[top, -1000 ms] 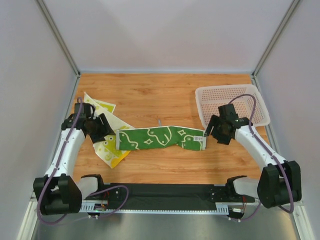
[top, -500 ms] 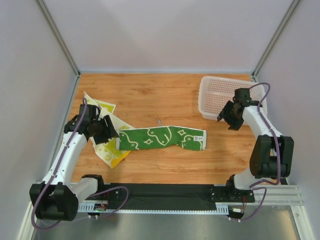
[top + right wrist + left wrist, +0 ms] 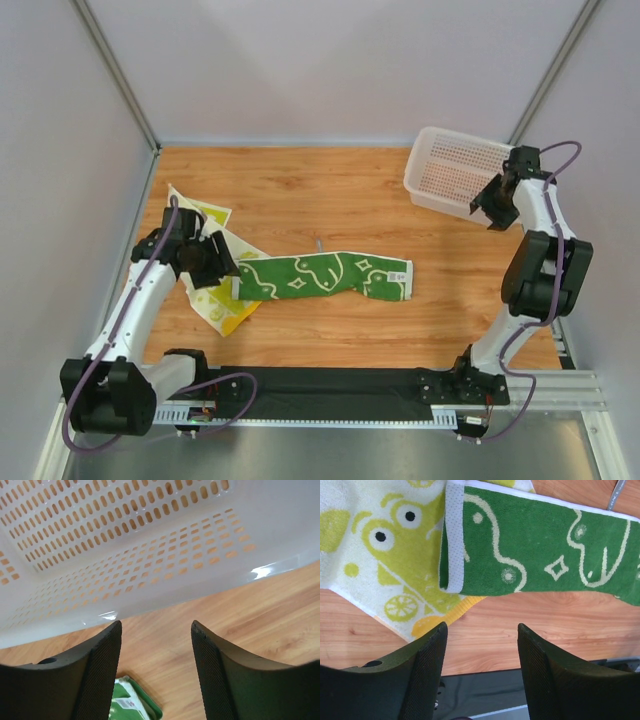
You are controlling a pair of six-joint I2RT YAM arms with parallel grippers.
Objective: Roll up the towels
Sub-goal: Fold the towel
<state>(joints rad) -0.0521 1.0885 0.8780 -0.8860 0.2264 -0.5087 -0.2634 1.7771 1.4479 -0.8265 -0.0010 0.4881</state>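
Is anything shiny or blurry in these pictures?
Right wrist view: glare leaves bright white spots on the basket rim. Left wrist view: the green towel is sharp, the left gripper's fingers nearly black. Top external view: even light, no hard shadows.

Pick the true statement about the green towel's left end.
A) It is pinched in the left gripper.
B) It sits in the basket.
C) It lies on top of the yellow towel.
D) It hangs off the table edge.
C: in the left wrist view the green towel has its hemmed end overlapping the cream-yellow towel, while the left gripper is open and off the cloth.
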